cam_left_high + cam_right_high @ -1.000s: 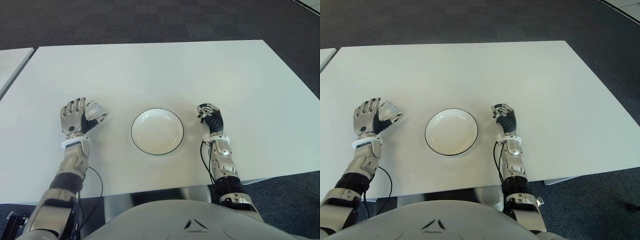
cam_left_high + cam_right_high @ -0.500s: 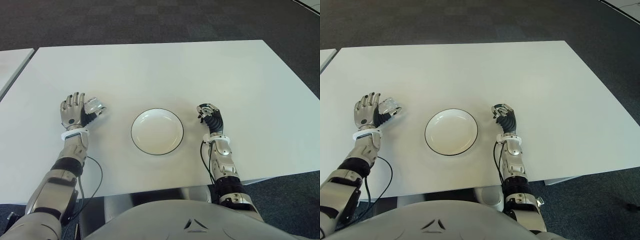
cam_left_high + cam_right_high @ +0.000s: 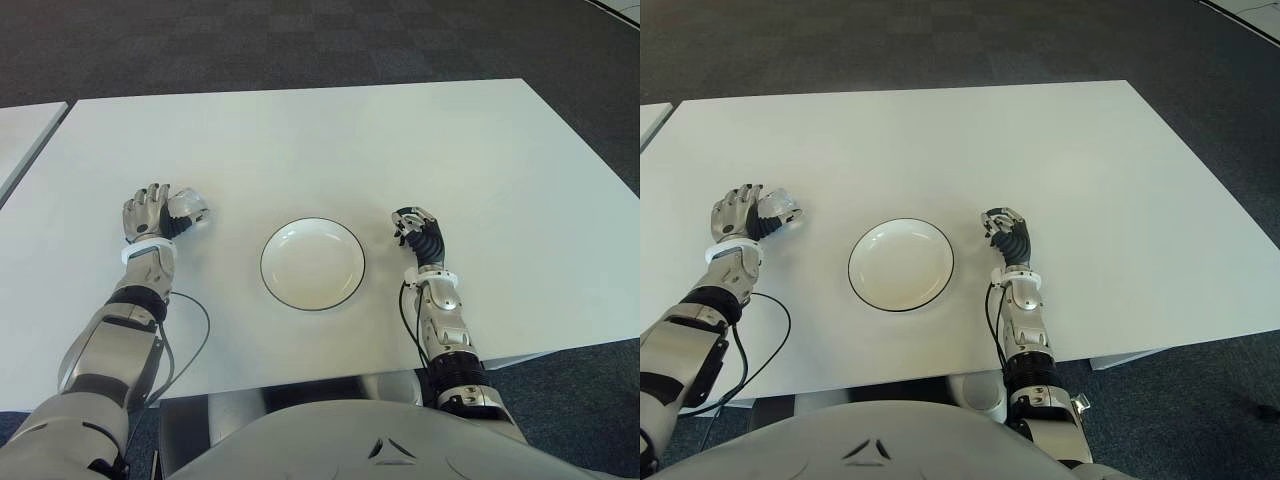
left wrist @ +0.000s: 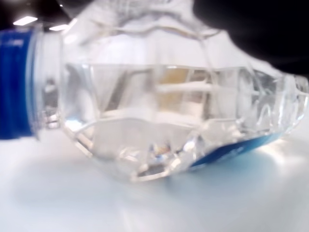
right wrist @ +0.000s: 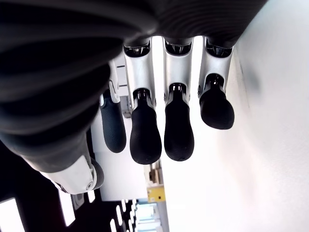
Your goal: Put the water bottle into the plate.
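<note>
A clear water bottle [image 3: 189, 208] with a blue cap lies on its side on the white table [image 3: 330, 140], left of the plate. My left hand [image 3: 147, 212] is low over it, fingers open beside its body. The left wrist view shows the water bottle [image 4: 164, 121] up close, resting on the tabletop with a dark part of my hand over it. The white plate [image 3: 312, 264] with a dark rim sits at the table's middle front and holds nothing. My right hand [image 3: 417, 228] shows to the right of the plate, fingers [image 5: 145, 137] curled on nothing.
A second white table edge [image 3: 25, 125] shows at the far left. Dark carpet [image 3: 300, 40] lies beyond the table. A thin black cable [image 3: 185, 330] hangs by my left forearm near the front edge.
My left hand has moved forward and lowered, its fingers still open beside the bottle, which has come down onto the table. The right hand and the plate have not moved.
</note>
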You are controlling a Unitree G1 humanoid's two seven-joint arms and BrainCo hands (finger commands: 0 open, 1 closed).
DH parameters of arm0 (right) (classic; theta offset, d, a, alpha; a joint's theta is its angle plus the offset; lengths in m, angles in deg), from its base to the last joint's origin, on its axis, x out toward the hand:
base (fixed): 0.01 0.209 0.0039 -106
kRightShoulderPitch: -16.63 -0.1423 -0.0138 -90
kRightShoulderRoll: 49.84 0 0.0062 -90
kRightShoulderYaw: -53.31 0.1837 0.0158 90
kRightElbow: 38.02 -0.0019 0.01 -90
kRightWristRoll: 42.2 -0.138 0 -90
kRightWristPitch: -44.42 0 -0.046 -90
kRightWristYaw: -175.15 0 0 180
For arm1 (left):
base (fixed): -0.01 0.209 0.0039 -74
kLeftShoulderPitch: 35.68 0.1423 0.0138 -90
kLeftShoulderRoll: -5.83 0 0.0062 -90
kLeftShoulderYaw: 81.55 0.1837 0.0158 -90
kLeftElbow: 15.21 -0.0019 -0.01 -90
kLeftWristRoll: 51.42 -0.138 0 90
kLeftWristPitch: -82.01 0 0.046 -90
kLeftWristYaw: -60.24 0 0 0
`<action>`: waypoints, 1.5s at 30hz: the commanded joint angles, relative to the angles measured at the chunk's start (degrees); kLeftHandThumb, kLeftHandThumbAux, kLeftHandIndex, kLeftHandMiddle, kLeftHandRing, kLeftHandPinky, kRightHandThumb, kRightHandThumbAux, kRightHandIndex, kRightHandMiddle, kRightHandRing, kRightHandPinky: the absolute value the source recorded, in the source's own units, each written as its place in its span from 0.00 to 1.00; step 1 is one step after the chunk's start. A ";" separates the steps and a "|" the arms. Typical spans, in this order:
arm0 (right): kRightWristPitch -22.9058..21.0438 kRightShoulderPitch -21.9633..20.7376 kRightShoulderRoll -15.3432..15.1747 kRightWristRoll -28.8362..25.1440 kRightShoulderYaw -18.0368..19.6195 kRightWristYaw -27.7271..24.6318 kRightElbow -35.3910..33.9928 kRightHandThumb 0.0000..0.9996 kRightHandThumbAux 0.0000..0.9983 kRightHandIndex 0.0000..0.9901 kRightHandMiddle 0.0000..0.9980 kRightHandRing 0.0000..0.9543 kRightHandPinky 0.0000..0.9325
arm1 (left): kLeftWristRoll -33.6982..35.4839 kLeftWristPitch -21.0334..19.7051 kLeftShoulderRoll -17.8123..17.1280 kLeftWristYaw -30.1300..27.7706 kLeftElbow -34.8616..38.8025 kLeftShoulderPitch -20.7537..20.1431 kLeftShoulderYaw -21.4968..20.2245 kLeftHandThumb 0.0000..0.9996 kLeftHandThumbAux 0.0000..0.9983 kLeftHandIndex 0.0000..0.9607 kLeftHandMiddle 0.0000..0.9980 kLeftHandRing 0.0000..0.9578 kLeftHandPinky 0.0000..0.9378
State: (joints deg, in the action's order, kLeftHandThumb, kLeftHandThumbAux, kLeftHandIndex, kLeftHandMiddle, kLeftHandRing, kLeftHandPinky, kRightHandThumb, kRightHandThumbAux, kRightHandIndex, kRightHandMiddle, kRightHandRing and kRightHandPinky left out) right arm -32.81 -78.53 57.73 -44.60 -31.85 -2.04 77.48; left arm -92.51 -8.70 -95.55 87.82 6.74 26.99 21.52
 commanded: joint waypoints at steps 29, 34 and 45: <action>-3.70 3.02 0.82 -0.16 0.33 1.22 3.82 0.70 0.73 0.44 0.77 0.79 0.80 | 10.40 1.20 4.15 -10.57 -7.29 7.18 -1.69 0.85 0.67 0.41 0.54 0.79 0.81; -3.95 2.99 0.88 -0.35 0.42 1.16 3.79 0.70 0.73 0.44 0.76 0.79 0.80 | 10.91 1.89 3.79 -11.15 -6.87 7.52 -1.98 0.85 0.67 0.41 0.54 0.80 0.83; -3.69 3.07 0.93 -0.51 0.64 1.10 3.93 0.70 0.73 0.44 0.76 0.78 0.80 | 14.37 4.42 4.02 -11.94 -5.60 7.88 -3.39 0.85 0.67 0.40 0.53 0.86 0.90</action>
State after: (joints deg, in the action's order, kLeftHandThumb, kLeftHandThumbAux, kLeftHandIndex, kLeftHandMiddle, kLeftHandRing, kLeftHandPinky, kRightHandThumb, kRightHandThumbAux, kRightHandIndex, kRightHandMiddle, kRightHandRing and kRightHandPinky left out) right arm -32.81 -78.28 58.18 -44.69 -31.55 -1.17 78.09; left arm -80.70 -3.87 -96.48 83.23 4.65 26.79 17.93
